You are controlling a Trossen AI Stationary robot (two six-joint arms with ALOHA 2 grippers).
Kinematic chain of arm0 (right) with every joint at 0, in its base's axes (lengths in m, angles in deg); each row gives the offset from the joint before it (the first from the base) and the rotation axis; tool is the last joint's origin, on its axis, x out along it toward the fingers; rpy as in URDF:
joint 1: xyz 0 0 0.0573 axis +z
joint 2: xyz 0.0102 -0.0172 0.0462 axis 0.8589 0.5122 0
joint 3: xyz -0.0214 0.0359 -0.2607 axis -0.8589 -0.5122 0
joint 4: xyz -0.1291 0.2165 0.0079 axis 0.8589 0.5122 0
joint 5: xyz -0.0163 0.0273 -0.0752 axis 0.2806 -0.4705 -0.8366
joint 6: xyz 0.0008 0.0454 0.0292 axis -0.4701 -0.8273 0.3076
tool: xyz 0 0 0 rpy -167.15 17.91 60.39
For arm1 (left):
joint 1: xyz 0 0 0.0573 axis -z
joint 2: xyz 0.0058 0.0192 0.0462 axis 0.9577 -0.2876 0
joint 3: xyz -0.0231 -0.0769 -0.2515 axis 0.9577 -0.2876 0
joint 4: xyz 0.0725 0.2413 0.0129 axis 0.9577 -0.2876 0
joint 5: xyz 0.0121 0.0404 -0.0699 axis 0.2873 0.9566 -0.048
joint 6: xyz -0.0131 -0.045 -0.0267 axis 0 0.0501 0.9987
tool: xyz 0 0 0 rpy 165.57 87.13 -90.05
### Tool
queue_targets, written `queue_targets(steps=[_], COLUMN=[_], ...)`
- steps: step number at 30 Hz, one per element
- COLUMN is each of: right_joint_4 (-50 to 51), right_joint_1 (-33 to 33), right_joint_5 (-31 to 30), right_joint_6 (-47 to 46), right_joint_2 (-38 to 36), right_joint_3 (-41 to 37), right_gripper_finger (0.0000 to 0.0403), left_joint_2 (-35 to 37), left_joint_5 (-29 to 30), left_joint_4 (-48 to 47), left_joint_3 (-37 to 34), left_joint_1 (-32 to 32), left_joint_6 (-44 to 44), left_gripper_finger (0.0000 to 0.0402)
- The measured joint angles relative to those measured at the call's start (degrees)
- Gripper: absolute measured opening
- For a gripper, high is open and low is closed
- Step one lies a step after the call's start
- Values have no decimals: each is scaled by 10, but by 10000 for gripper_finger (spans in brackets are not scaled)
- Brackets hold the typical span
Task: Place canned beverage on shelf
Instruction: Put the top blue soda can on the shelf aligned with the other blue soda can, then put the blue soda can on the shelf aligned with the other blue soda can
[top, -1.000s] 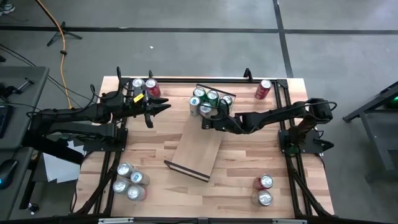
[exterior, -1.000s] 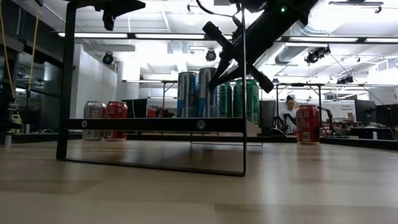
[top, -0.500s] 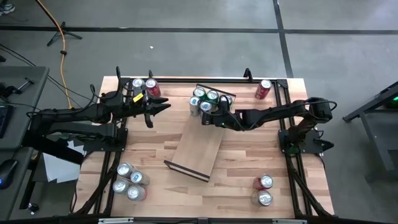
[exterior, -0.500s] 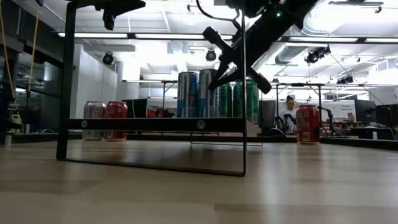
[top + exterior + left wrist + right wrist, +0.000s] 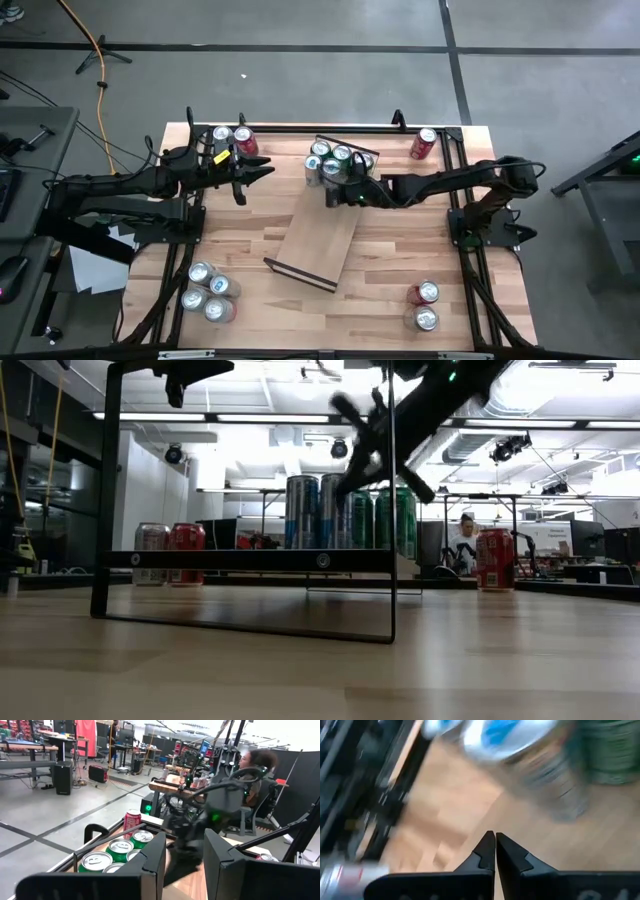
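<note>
With your right gripper (image 5: 331, 196) fingers pressed together and empty beside the cans (image 5: 333, 163) on the shelf (image 5: 318, 240), spread them before reaching again.

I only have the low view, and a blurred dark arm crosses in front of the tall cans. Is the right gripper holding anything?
Observer: No. The right gripper is shut, with nothing between its fingers.
Operator: Where is it over the board?
Observer: From above, it is beside the cluster of tall blue and green cans at the far end of the light-wood shelf, on the side toward the shelf's bare end.
Operator: And the left arm?
Observer: The left gripper is open and empty at the table's far left, near a red can and a silver one.
</note>
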Motion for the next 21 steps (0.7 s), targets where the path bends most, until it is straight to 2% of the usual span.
queue_targets(steps=[2, 5, 9, 15, 18, 21], right_joint_4=[12, 16, 7, -16, -15, -14], right_joint_1=[6, 12, 15, 14, 14, 15], right_joint_5=[17, 30, 72, 83, 84, 85], right_joint_6=[49, 171, 326, 450, 517, 542], right_joint_2=[-27, -89, -177, -257, -269, -270], right_joint_3=[0, 0, 0, 0, 0, 0], right_gripper_finger=[0, 0, 0, 0, 0, 0], left_joint_2=[4, 10, 22, 26, 25, 26], left_joint_5=[0, -1, -40, -88, -89, -89], left_joint_4=[-1, 1, 6, 21, 25, 27], left_joint_3=[0, 0, 0, 0, 0, 0], left_joint_1=[0, 0, 1, 1, 1, 1], left_joint_6=[0, -3, 1, 31, 32, 32], left_gripper_finger=[60, 60, 60, 60, 60, 60])
